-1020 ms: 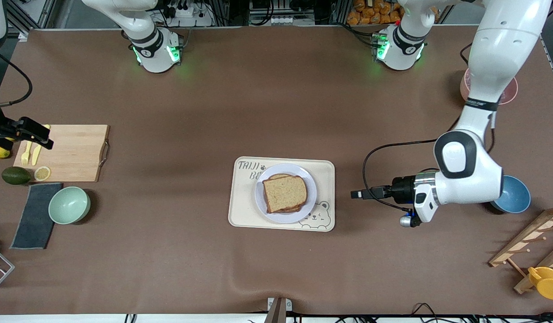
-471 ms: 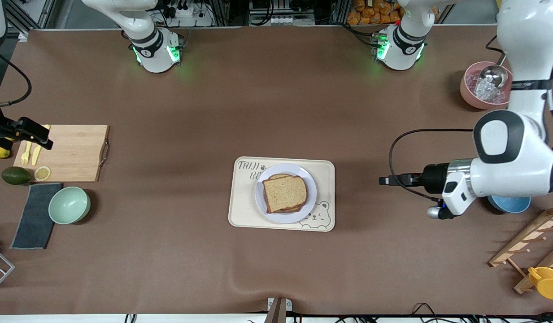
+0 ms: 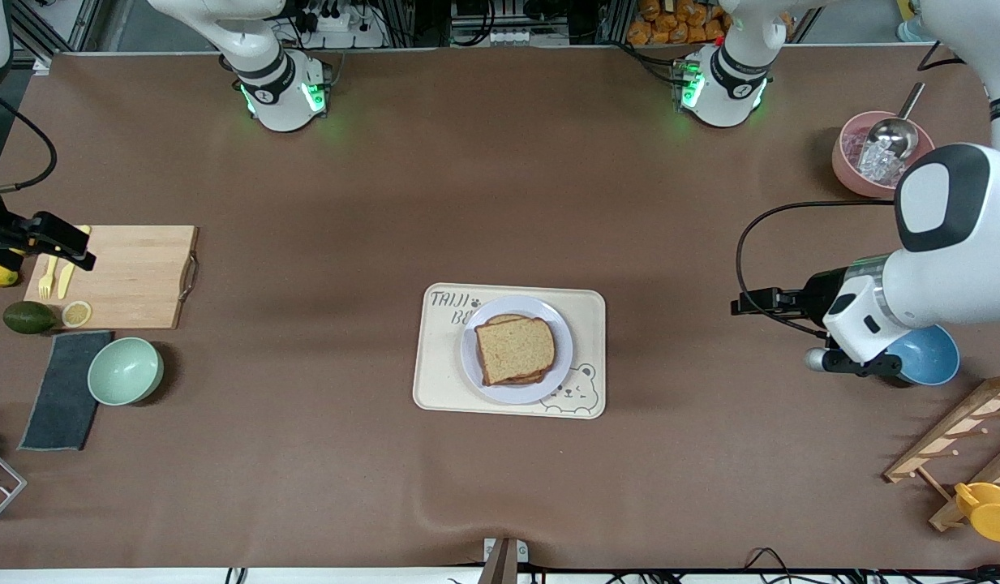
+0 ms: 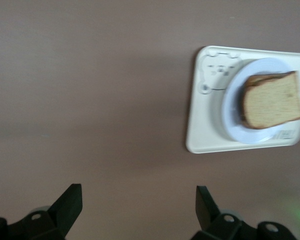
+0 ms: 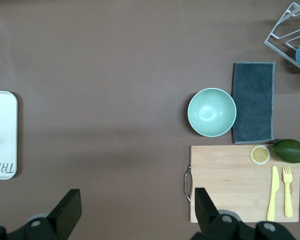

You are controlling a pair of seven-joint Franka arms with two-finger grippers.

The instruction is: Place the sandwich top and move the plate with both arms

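The sandwich top [image 3: 515, 349], a light-brown bread slice, lies flat on another slice on the pale round plate [image 3: 564, 337]. The plate sits on the cream bear tray [image 3: 435, 381] at mid-table. My left gripper [image 3: 744, 307] hangs open and empty over bare table between the tray and a blue bowl. In the left wrist view, the left gripper [image 4: 138, 192] is well apart from the sandwich top [image 4: 272, 100], plate [image 4: 232, 107] and tray [image 4: 197, 125]. My right gripper [image 3: 70, 247] waits open and empty over the cutting board's edge. The right wrist view shows the right gripper [image 5: 137, 196] and the tray's end [image 5: 2, 130].
At the right arm's end lie a wooden cutting board [image 3: 135, 276] with yellow cutlery, an avocado [image 3: 27, 317], a green bowl [image 3: 125, 371] and a dark cloth [image 3: 62, 389]. At the left arm's end are a blue bowl [image 3: 925, 357], a pink bowl with scoop [image 3: 860, 170] and a wooden rack [image 3: 954, 438].
My left arm has drawn back from the tray toward its own end of the table, uncovering the pink bowl. The right arm, plate and bread have not moved.
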